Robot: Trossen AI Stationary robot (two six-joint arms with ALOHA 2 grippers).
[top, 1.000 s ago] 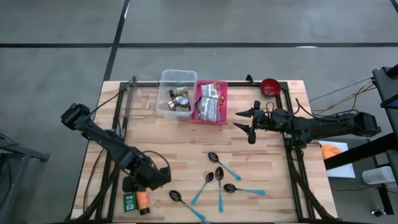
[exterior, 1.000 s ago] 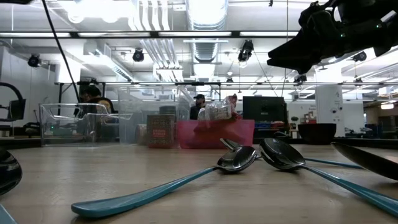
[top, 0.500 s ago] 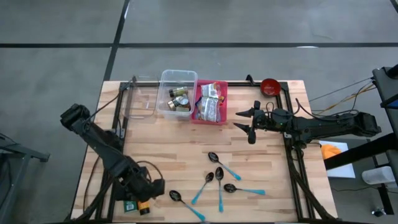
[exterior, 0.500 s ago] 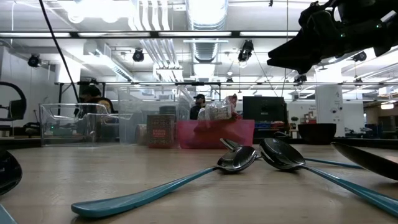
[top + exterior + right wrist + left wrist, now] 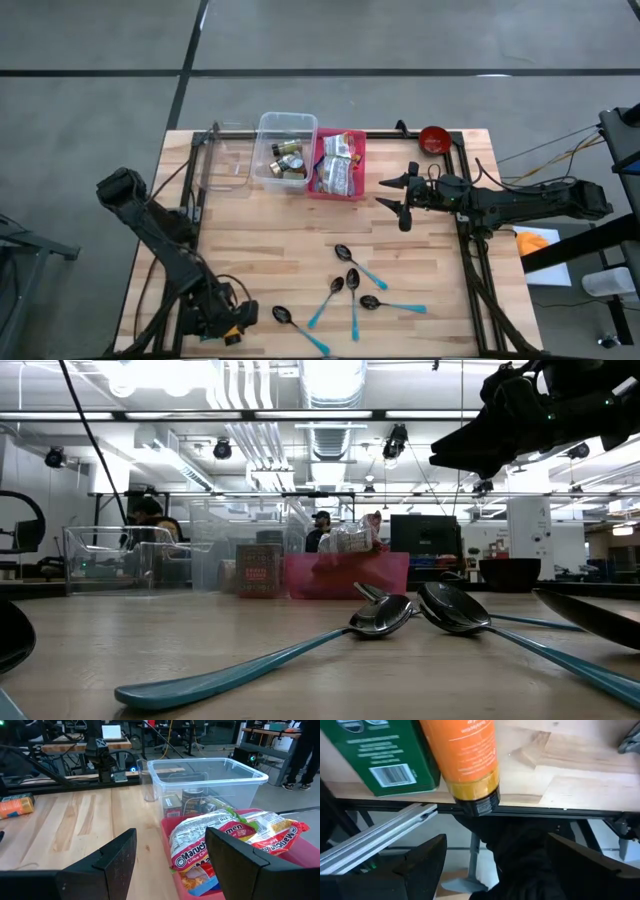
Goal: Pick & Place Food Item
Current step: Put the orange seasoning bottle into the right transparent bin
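I had the left end effector (image 5: 490, 865) down at the near left corner of the table (image 5: 290, 250), its two dark fingers spread apart with nothing between them. In the left wrist view the orange bottle (image 5: 465, 755) lay on its side beside the green box (image 5: 380, 755), the two touching, the bottle's dark cap reaching almost to the table's edge. I judged the bottle to be the item to pick, though the task did not say which. To do it well, I reckoned I should centre the fingers across the bottle's round body, not the cap, keep one finger out of the seam against the box, and close gently, since a smooth cylinder can roll or squirt sideways. So close to the edge, a nudge could have sent it off.

The right end effector (image 5: 170, 865) waited above the far right of the table, fingers apart and empty, facing the pink bin (image 5: 172, 840) of ramen packets (image 5: 210, 840) and the clear tub (image 5: 210, 775) of cans beside it.

The table was pale wood planks on a black frame. Teal-handled spoons (image 5: 352, 292) lay scattered near the middle front, and a red bowl (image 5: 433, 139) sat at the far right corner. Beyond was a lit workshop with benches and monitors
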